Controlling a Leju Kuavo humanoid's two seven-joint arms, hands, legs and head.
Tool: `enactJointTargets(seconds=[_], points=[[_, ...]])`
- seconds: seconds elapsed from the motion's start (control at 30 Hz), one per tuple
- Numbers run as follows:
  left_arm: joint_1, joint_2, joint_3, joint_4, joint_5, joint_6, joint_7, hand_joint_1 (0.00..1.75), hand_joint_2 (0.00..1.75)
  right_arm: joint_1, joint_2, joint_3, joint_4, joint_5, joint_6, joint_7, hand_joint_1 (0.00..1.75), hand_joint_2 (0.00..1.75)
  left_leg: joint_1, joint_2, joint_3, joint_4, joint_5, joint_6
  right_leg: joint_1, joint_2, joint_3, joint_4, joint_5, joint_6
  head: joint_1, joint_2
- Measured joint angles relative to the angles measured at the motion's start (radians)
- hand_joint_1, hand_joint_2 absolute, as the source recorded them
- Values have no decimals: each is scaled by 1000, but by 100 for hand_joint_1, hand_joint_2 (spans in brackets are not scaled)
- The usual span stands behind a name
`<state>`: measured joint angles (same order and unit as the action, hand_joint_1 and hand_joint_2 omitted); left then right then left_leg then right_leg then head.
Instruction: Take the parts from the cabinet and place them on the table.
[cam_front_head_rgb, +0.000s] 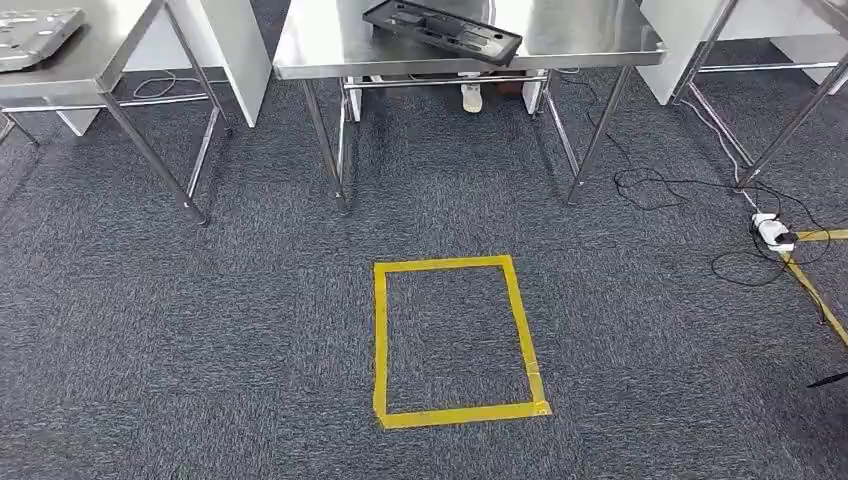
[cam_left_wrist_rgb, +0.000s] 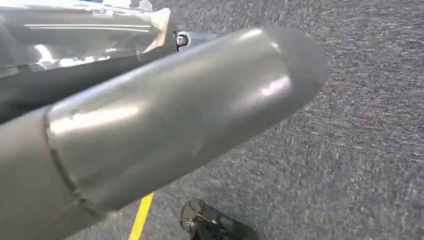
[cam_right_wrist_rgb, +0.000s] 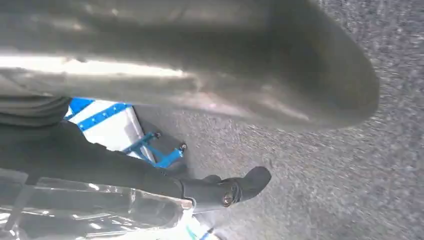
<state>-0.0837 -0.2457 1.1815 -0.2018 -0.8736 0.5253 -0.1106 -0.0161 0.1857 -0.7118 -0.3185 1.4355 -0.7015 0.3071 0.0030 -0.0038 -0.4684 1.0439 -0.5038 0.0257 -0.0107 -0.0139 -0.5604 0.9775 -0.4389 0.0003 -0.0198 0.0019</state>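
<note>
Left hand (cam_left_wrist_rgb: 175, 115): the left wrist view gives a close look at the thick grey thumb, hanging over the carpet (cam_left_wrist_rgb: 360, 150). Fingers are hidden, so I can't tell whether it's clenched, released or grasping. A glossy silver surface (cam_left_wrist_rgb: 75, 35) sits right beside it; can't tell what that is.

Right hand (cam_right_wrist_rgb: 200, 65): the grey thumb is blurred and close. One dark finger (cam_right_wrist_rgb: 225, 192) lies along another glossy sheet (cam_right_wrist_rgb: 100, 210). Touching or gripping, can't tell. A white panel with blue brackets (cam_right_wrist_rgb: 107, 117) stands on the floor beyond it.

Head view, near to far:
- Yellow tape rectangle (cam_front_head_rgb: 455, 340) on the grey carpet, dead centre.
- Power strip (cam_front_head_rgb: 772, 230) with black cables, right side, beside more yellow tape.
- Three steel tables in a row along the far side.
- Centre table (cam_front_head_rgb: 590, 40): black part (cam_front_head_rgb: 442, 30) lies flat on top, skewed to the table edge, close to the near edge.
- Left table (cam_front_head_rgb: 100, 70): silver part (cam_front_head_rgb: 30, 35) on top, cut off by the frame's left edge.
- Right table (cam_front_head_rgb: 800, 90): legs and crossbar visible.

Both parts are on the far tables, well apart from both hands, with open carpet and the tape rectangle between.
</note>
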Motion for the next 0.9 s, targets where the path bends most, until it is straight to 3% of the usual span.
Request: enactJointTargets(seconds=[0.03, 0.07, 0.13, 0.17, 0.2, 0.23, 0.27, 0.3, 0.33, 0.37, 0.4, 0.43, 0.47, 0.5, 0.53, 0.57, 0.6, 0.67, 0.7, 0.77, 0.83, 0.87, 0.9], points=[[0, 2, -7, 0, -5, -3, 0, 0, 0, 0, 1, -7, 0, 0, 0, 0, 0, 0, -3, 1, 49, -79, -30, 9, 7, 1, -3, 3, 7, 8, 0, 0], [-1, 2, -10, 0, -11, -4, 0, 0, 0, 0, 1, -14, 0, 0, 0, -2, 0, 0, -5, 1, 55, -100, -36, 6, 3, -3, -6, 1, 15, 14, 1, 0], [-1, 2, -17, 0, -21, -12, 0, 0, 0, -1, 5, -32, 0, 2, 0, -6, 0, 0, -15, 2, 40, -95, -22, 19, -3, -4, -12, -5, 38, 28, -2, 0], [0, 2, -19, 0, -21, -12, 0, 0, 0, 0, 7, -42, 0, 2, 0, -6, 0, 0, -9, 5, 22, -110, 0, 29, 3, -3, -17, -6, 44, 34, 0, 0], [-1, 2, -23, 0, -27, -14, 0, 0, 0, 2, 7, -53, 0, 4, 0, -6, 0, 0, -5, 12, 10, -115, 16, 32, 1, 1, -34, 15, 14, 30, -2, 0], [-2, 2, -26, 0, -31, -15, 0, 0, 0, 2, 7, -61, 0, 8, 0, -7, 0, 0, -4, 11, -8, -115, 31, 46, 0, 5, -50, 55, -41, 20, 5, 0], [0, 3, -29, 0, -33, -17, -3, 0, 0, 4, 8, -70, 0, 10, 0, -10, 0, 0, -5, 12, -26, -115, 46, 45, -3, 7, -73, 125, -105, 13, 10, 0], [0, 3, -34, 0, -37, -18, -8, 0, 0, 4, 9, -79, 0, 11, 0, -13, 0, 0, -5, 12, -42, -115, 53, 46, -6, 8, -90, 200, -149, 13, 9, 0], [0, 3, -35, 0, -40, -19, -10, 0, 0, 4, 9, -82, 0, 13, 0, -16, 0, 0, -5, 13, -59, -114, 66, 43, -6, 9, -103, 270, -167, 23, 9, 0], [0, 3, -37, 0, -42, -18, -11, 0, 0, 4, 9, -90, 0, 17, 0, -22, 0, 0, -5, 16, -77, -114, 81, 39, -9, 9, -104, 320, -150, 40, 11, 0], [0, 3, -39, 0, -44, -15, -9, 0, 0, 4, 9, -97, 0, 18, 0, -29, 0, 0, -5, 19, -93, -112, 93, 36, -12, 9, -88, 326, -112, 58, 11, 0], [0, 3, -40, 0, -45, -12, -6, 0, 0, 5, 9, -103, 0, 17, 0, -37, 0, 0, -3, 21, -110, -108, 104, 31, -16, 9, -53, 291, -66, 75, 11, 0], [0, 3, -41, 0, -45, -11, -6, 0, 0, 4, 9, -112, 0, 7, 0, -50, 0, 0, -1, 25, -126, -101, 112, 26, -20, 7, 3, 219, -41, 84, 11, 0], [0, 4, -41, 0, -45, -10, -6, 0, 0, 2, 9, -127, 0, -10, 0, -70, 0, 0, 0, 30, -133, -87, 117, 20, -23, -13, 78, 112, -46, 83, 13, 0], [2, 5, -41, 0, -44, -9, -10, 0, 0, -6, 14, -144, 0, -33, 0, -93, 0, 0, -6, 31, -147, -66, 118, 14, -16, -35, 154, -2, -94, 72, 16, 0], [4, 5, -41, 0, -43, -9, -13, 0, 0, -13, 15, -161, 1, -49, 0, -115, 0, 0, -5, 39, -153, -58, 121, 8, -11, -33, 153, -35, -122, 47, 11, 0], [4, 6, -41, 1, -43, -8, -15, 0, 0, -16, 18, -180, 1, -59, 0, -133, 0, 0, -2, 49, -153, -56, 125, 2, -9, -27, 146, -30, -120, 42, 10, 0], [4, 6, -41, 1, -43, -9, -17, 0, 0, -14, 18, -208, 1, -66, 0, -145, 0, 0, 5, 60, -151, -59, 135, -13, -7, -16, 139, -27, -111, 21, 9, 0], [4, 7, -41, 1, -43, -9, -18, 0, 0, -12, 20, -223, 1, -67, 0, -148, 0, 0, 11, 45, -155, -49, 121, -22, -11, -13, 136, -28, -102, 9, 10, 0], [6, 7, -41, 1, -45, -8, -18, 0, 0, -11, 21, -245, 0, -66, 0, -154, 0, 0, 12, 14, -191, 60, 3, -33, -10, -4, 119, -27, -87, -6, 8, 0], [7, 7, -41, 1, -48, -8, -18, 0, 0, -12, 26, -263, 1, -61, 0, -161, 0, 0, 12, 11, -242, 222, -79, -36, -5, 11, 100, -26, -73, -7, 8, 0], [8, 8, -41, 1, -49, -8, -19, 0, 0, -11, 26, -275, 1, -60, 0, -163, 0, 0, 12, 11, -247, 259, -85, -34, -4, 19, 93, -24, -67, -5, 8, 0], [9, 8, -41, 1, -50, -8, -21, 0, 0, -11, 26, -286, 1, -59, 0, -165, 0, 0, 11, 11, -228, 248, -70, -30, -2, 29, 88, -24, -64, -4, 8, 0]])
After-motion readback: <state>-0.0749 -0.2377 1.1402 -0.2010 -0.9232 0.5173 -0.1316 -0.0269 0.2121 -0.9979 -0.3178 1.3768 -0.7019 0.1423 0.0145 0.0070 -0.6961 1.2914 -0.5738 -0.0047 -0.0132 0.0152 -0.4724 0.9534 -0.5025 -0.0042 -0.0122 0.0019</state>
